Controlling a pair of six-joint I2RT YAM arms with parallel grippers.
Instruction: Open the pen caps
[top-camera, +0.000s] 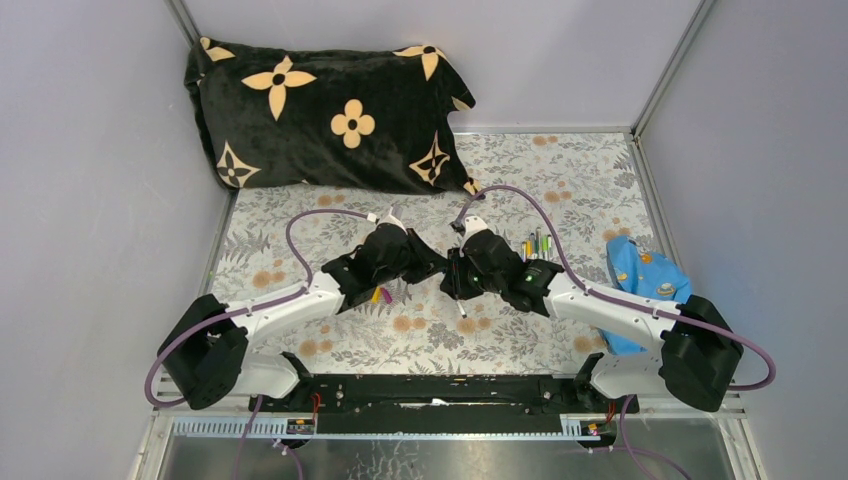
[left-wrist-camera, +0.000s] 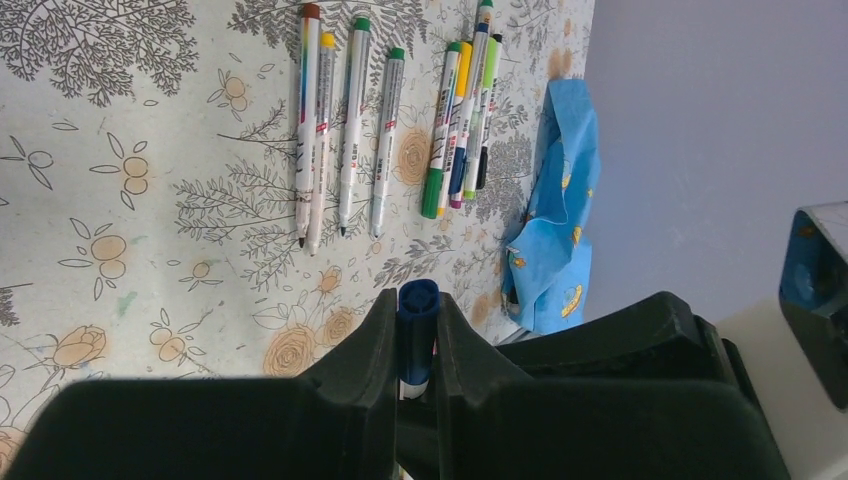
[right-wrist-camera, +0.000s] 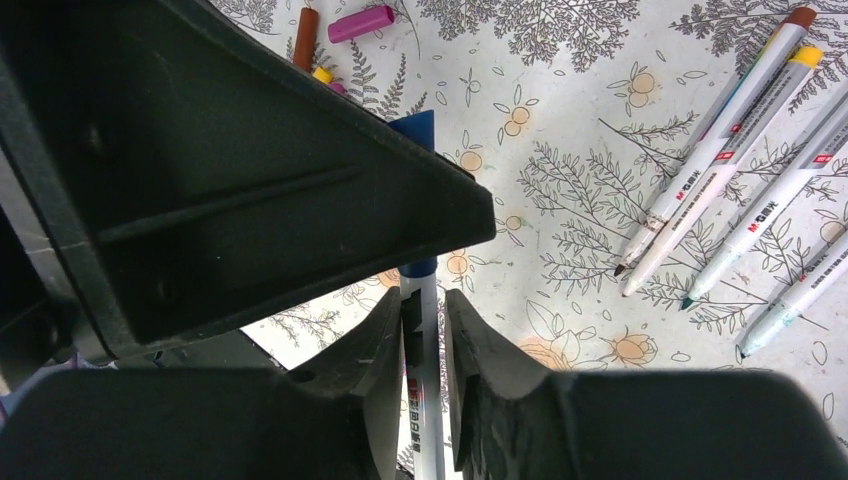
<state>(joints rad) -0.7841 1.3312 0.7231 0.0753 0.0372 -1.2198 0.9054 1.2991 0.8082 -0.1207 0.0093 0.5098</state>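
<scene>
Over floral tablecloth (top-camera: 560, 170), left tool (left-wrist-camera: 415, 303) pinches the blue cap (left-wrist-camera: 418, 325); right tool (right-wrist-camera: 422, 300) stands parted around its pen (right-wrist-camera: 422, 400).

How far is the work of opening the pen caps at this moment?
Done: four uncapped pens in a row, loose caps apart. In hand: the left end effector grips a blue cap, seemingly still on; the right end effector loosely brackets its barrel. Left: the capped pens bundled beside the row.

White arm links (top-camera: 285, 308) with black joints (top-camera: 215, 360), each arm carrying a looping purple cable (top-camera: 297, 226)
</scene>
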